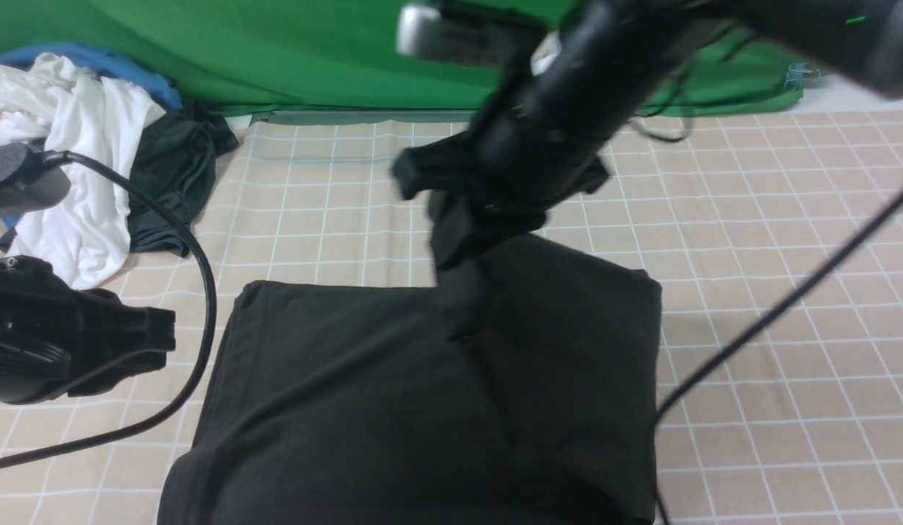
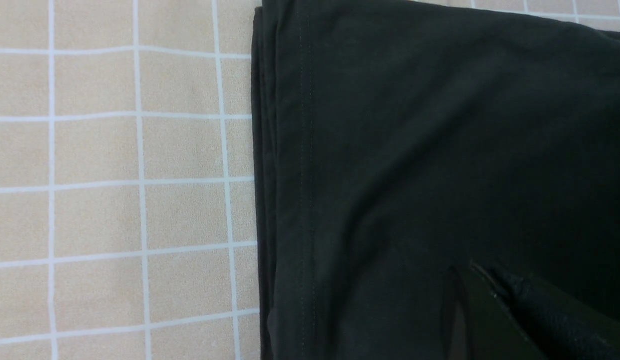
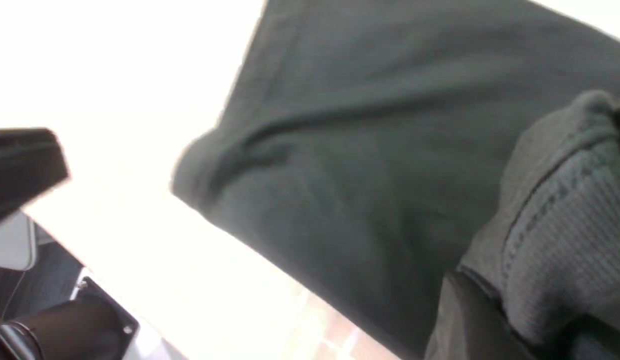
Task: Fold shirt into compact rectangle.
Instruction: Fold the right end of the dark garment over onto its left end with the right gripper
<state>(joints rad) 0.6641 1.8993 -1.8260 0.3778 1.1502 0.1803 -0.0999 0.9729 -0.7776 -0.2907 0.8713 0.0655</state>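
The black shirt (image 1: 422,394) lies folded in the middle of the checked table, running off the near edge of the front view. My right gripper (image 1: 458,244) reaches in from the upper right and is shut on a raised fold at the shirt's far edge. In the right wrist view, ribbed collar fabric (image 3: 565,225) bunches at the right gripper (image 3: 510,310), with the shirt (image 3: 365,175) hanging below. My left gripper (image 1: 156,339) hovers left of the shirt. Its fingertips (image 2: 482,295) are pressed together with nothing between them, above the shirt's (image 2: 440,150) stitched edge.
A white shirt (image 1: 72,160), a smaller dark garment (image 1: 174,182) and blue cloth (image 1: 108,62) are piled at the far left. A green backdrop (image 1: 276,51) closes the rear. Black cables loop at the left (image 1: 207,292) and cross the right (image 1: 786,306).
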